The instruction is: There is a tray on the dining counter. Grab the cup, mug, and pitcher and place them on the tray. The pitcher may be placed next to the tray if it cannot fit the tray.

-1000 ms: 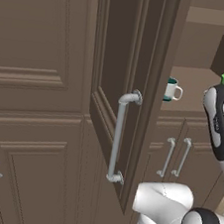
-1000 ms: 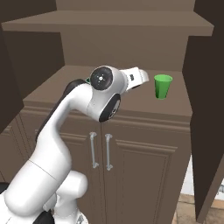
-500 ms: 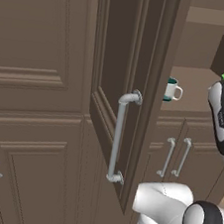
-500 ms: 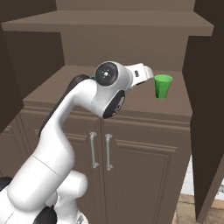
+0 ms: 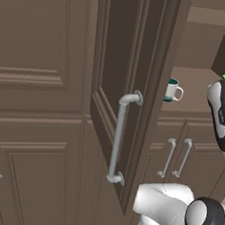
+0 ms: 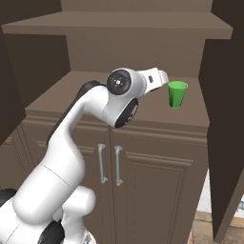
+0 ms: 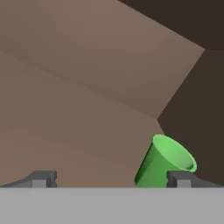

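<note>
Right base view looks into a brown cabinet alcove — a matte brown table [image 6: 143,102] over paired doors with grey bar handles [image 6: 108,165], a shelf overhead. On this table stands the cup [image 6: 177,94], upright, its long axis vertical and its wider rim up, near the alcove's right wall. Just left of the cup is the gripper [image 7: 111,178], jaws spread wide and holding nothing — one fingertip overlaps the cup's rim. Farther left of the cup, the mug [image 5: 172,90] stands with its handle toward the cup.
</note>
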